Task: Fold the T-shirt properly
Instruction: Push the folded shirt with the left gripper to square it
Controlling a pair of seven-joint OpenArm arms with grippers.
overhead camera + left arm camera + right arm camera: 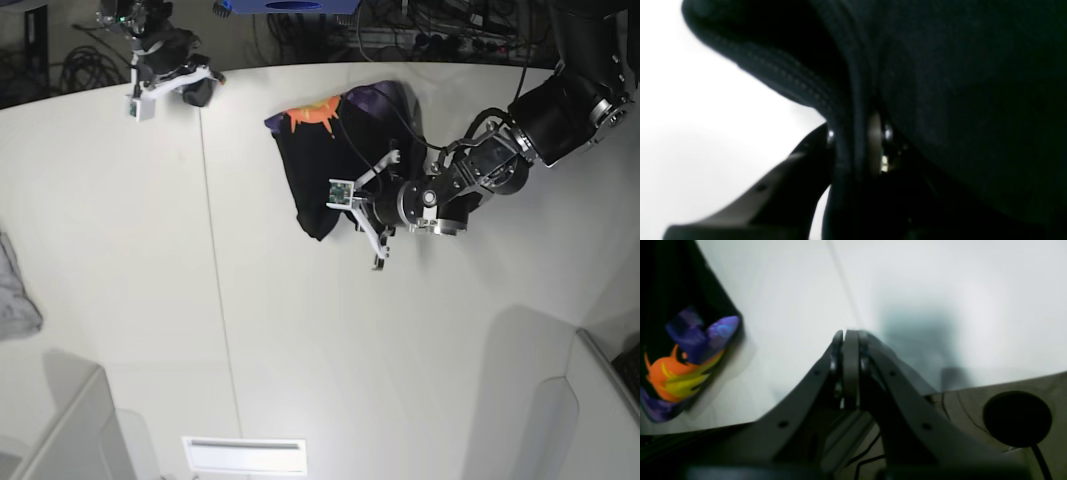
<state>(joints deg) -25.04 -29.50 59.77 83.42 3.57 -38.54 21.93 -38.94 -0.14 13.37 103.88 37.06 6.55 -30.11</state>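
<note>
The black T-shirt (315, 170) lies bunched on the white table (200, 330) at the back middle, its purple and orange print (318, 112) showing at the far end. My left gripper (345, 215) is at the shirt's right near edge. In the left wrist view it (857, 140) is shut on a fold of the black cloth (957, 100), and a stitched hem (773, 66) curls over the left finger. My right gripper (195, 88) is shut and empty at the table's far left edge, apart from the shirt. In the right wrist view it (850, 336) has its jaws together, with the print (683, 373) at the left.
A small grey cloth (15, 290) lies at the table's left edge. A seam (215, 300) runs down the table. Grey panels stand at the near left (70, 430) and near right (590, 410). Cables lie behind the table's far edge (430, 30).
</note>
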